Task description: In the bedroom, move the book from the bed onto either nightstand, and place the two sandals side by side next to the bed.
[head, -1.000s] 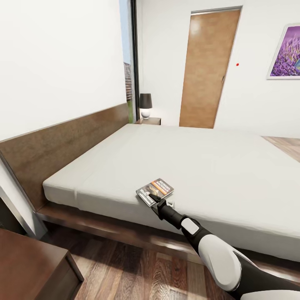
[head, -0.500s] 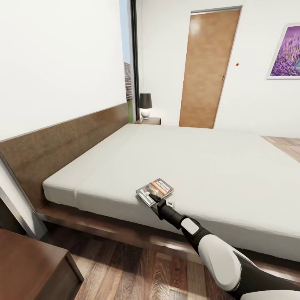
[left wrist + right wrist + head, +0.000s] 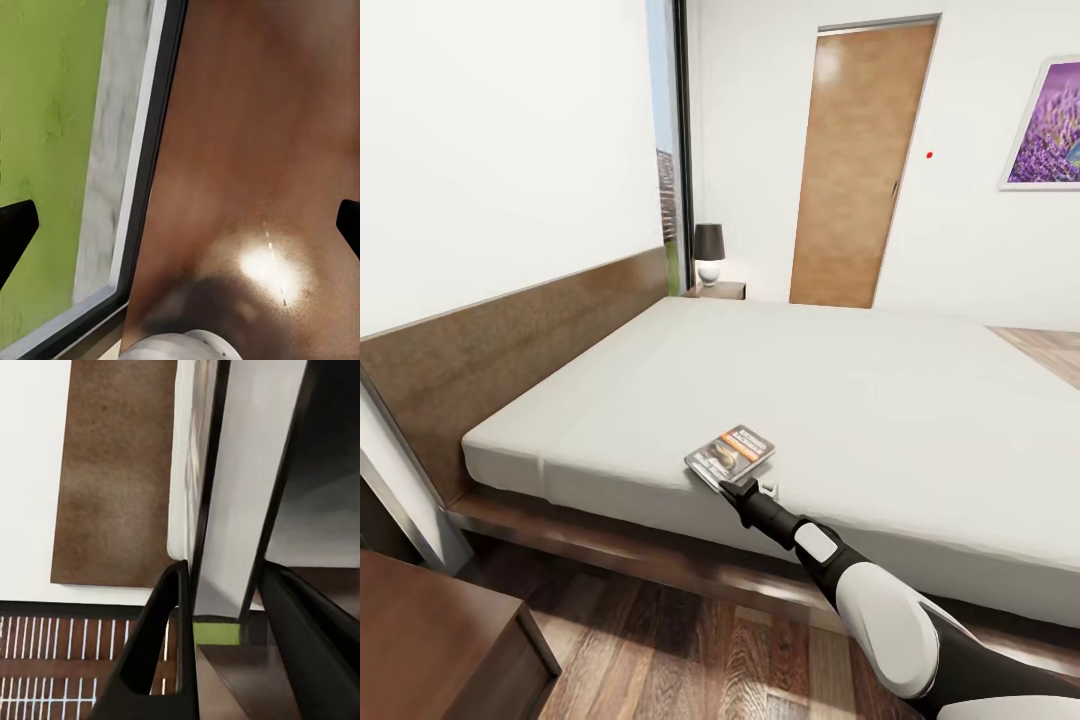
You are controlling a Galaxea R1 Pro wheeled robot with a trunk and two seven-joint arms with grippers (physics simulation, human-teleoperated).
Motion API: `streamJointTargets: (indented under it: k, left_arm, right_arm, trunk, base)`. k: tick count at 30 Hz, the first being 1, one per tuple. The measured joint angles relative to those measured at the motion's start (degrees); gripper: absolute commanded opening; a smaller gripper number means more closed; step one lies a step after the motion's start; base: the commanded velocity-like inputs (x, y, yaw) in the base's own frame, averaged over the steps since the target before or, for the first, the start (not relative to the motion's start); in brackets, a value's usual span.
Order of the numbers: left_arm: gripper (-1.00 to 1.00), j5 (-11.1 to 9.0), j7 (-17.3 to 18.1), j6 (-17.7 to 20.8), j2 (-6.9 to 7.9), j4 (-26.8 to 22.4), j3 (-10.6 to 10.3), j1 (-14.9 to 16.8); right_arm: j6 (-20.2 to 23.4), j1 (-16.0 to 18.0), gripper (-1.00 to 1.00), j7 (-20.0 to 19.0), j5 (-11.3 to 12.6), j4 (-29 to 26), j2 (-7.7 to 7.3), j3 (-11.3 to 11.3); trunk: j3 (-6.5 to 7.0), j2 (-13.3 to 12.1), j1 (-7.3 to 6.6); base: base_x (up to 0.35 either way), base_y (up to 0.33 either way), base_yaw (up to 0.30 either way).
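The book [image 3: 731, 454] lies flat on the off-white bed [image 3: 840, 400], close to its near edge. My right gripper [image 3: 732, 488] sits at the book's near edge with its fingers closed on it. In the right wrist view the gripper [image 3: 225, 574] pinches the thin book [image 3: 196, 472], one finger against each cover. My left gripper [image 3: 184, 225] is open wide over a glossy reddish-brown wood surface [image 3: 255, 150]. One nightstand [image 3: 440, 640] stands at the lower left, another [image 3: 722, 290] at the far end of the headboard. The sandals are out of view.
A black-shaded lamp [image 3: 709, 252] stands on the far nightstand. A wooden door [image 3: 860, 160] and a purple picture [image 3: 1045, 125] are on the far wall. The brown headboard [image 3: 510, 350] runs along the left. Wood floor [image 3: 690, 650] lies between me and the bed.
My right gripper has stayed in place, and its fingers have closed on the book's near edge. The book has hardly moved.
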State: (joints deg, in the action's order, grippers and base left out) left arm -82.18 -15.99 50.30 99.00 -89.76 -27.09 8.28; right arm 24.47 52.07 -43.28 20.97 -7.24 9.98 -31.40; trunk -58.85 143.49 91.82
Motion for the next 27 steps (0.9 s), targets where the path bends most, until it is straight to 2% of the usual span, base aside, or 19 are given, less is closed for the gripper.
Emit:
streamJointTargets:
  k: [9,15,23,25,27]
  left_arm:
    - [1.0,0.1,0.0,0.0,-0.02,0.0,-0.1,0.1]
    - [1.0,1.3,0.1,0.0,-0.02,0.0,-0.1,0.1]
    - [1.0,1.9,0.1,0.0,-0.04,-0.1,0.0,0.1]
    - [1.0,1.9,0.1,0.0,-0.04,-0.1,0.0,0.1]
    - [1.0,1.9,0.1,0.0,-0.05,-0.1,0.2,-0.1]
  right_arm:
    - [0.2,0.1,-1.0,0.2,-0.1,0.0,0.0,0.1]
    - [0.3,0.1,-1.0,0.4,-0.2,0.1,0.0,0.2]
    - [0.4,0.1,-1.0,0.3,-0.3,0.0,0.0,0.3]
    - [0.5,0.2,-1.0,0.7,-0.2,0.1,0.0,0.2]
    - [-0.6,0.3,-1.0,0.8,0.1,-0.1,-0.01,-0.9]
  trunk:
    - [0.0,0.0,-0.01]
    - [-0.01,0.0,-0.02]
    - [0.0,0.0,0.0]
    - [0.43,0.0,0.23]
    - [0.88,-0.1,0.22]
  base:
    - [0.0,0.0,0.0]
    - [0.0,0.0,0.0]
    - [0.0,0.0,0.0]
    - [0.0,0.0,0.0]
    - [0.0,0.0,0.0]
